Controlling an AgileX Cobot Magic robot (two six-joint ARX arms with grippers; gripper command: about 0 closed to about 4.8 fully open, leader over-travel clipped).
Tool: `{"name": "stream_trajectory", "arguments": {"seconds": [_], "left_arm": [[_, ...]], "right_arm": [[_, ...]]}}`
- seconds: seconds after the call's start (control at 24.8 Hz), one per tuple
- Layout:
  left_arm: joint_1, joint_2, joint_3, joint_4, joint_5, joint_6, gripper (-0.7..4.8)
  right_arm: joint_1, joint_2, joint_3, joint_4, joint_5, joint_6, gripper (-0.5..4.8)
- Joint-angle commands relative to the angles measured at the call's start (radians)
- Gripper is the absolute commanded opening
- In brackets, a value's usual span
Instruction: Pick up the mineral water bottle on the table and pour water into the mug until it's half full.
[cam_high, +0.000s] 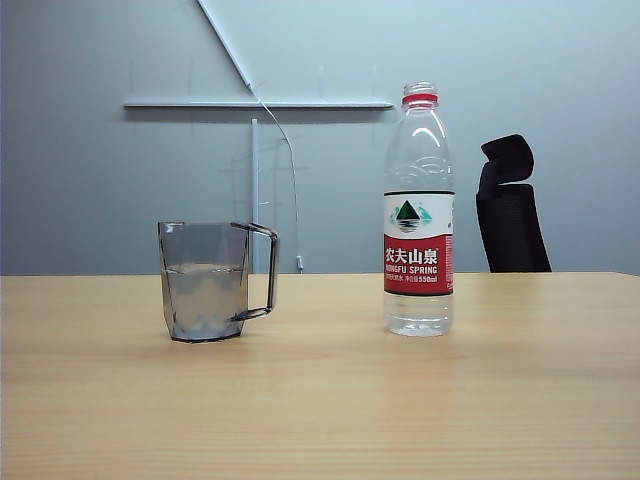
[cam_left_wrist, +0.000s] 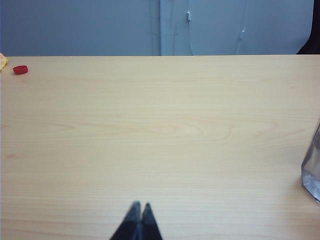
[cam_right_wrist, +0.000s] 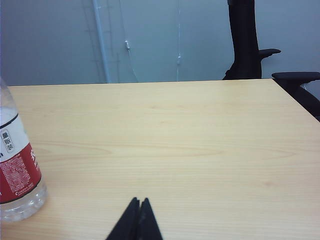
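The mineral water bottle is standing upright on the tabletop, uncapped as far as can be seen, at about 3 o'clock from the mug; the two are near but apart. Water is being shown in the mug up to roughly its middle, so the task is judged as finished or nearly so, though this cannot be told for certain. A small red cap-like piece is lying far off on the tabletop.

The left gripper is being held low over bare wood, its jaws closed on nothing, with only the mug's edge at its 3 o'clock. The right gripper is also being held with jaws closed and empty, the bottle at its 9 o'clock.

If more pouring is needed, the right jaws should first be opened wide, then closed around the label zone, where the plastic is stiffer. The tilt should be made slowly, the neck being kept over the mug's rim.
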Motion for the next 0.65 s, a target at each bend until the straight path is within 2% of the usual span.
{"name": "stream_trajectory", "arguments": {"seconds": [0.04, 0.65], "left_arm": [[-0.001, 0.002, 0.002, 0.009, 0.002, -0.003, -0.02], [-0.001, 0.002, 0.002, 0.009, 0.002, -0.003, -0.02]], "right_arm": [[0.0, -0.002, -0.005, 0.018, 0.0, -0.003, -0.05], [0.0, -0.002, -0.005, 0.018, 0.0, -0.003, -0.05]]}}
